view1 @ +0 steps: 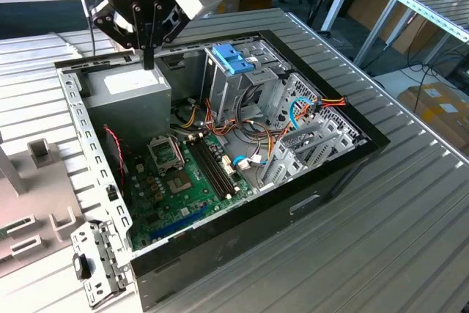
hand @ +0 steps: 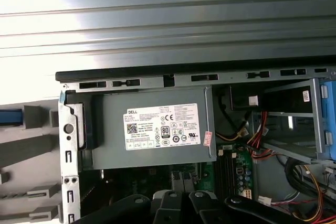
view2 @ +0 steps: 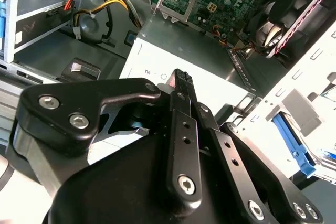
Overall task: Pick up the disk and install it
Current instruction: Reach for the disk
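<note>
Exterior view: gripper [view1: 149,61] above power supply [view1: 136,94]

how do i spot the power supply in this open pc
Look inside the open black computer case lying on the ribbed metal table. In its corner under the gripper sits the power supply: the only grey box, with a white sticker on top.

Ribbed grey metal tabletop [view1: 410,203]; matt grey metal power-supply box [view1: 139,104], white paper sticker [view1: 126,82]; glossy blue plastic latch [view1: 233,59]; matt black gripper [view1: 149,65].

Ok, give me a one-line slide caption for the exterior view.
Arm's gripper poised over the grey power supply inside the open computer case.
</note>
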Controlling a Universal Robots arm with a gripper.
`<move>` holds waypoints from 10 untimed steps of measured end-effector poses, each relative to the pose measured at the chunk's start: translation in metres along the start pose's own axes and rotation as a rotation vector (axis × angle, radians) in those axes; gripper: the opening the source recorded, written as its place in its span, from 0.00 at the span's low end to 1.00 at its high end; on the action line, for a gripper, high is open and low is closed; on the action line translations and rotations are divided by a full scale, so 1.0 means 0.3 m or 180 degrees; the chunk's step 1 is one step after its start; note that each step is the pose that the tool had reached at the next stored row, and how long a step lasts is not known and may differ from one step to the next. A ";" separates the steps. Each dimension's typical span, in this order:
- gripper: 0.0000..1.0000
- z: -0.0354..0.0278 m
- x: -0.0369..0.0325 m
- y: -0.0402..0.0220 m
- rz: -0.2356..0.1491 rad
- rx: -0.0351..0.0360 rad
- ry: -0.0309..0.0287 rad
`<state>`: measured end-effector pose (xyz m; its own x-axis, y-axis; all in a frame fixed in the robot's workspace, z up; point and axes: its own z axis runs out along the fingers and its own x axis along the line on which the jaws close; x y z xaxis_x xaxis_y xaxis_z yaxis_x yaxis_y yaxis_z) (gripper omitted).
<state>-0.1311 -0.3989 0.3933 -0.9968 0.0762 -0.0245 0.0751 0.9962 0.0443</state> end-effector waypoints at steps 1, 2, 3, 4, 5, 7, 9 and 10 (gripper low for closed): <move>0.11 0.000 0.002 0.000 0.0000 0.0000 0.0000; 0.11 0.000 0.005 0.000 0.0000 0.0000 0.0000; 0.11 0.000 0.007 -0.001 0.0000 0.0000 0.0000; 0.11 0.000 0.009 -0.001 0.0000 0.0000 0.0000; 0.11 0.000 0.012 -0.001 0.0000 0.0000 0.0000; 0.11 -0.001 0.019 -0.001 0.0000 0.0000 0.0000; 0.11 -0.001 0.024 -0.002 0.0000 0.0000 0.0000; 0.11 -0.001 0.026 -0.002 0.0000 0.0000 0.0000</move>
<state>-0.1388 -0.3990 0.3933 -0.9968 0.0762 -0.0244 0.0751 0.9962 0.0443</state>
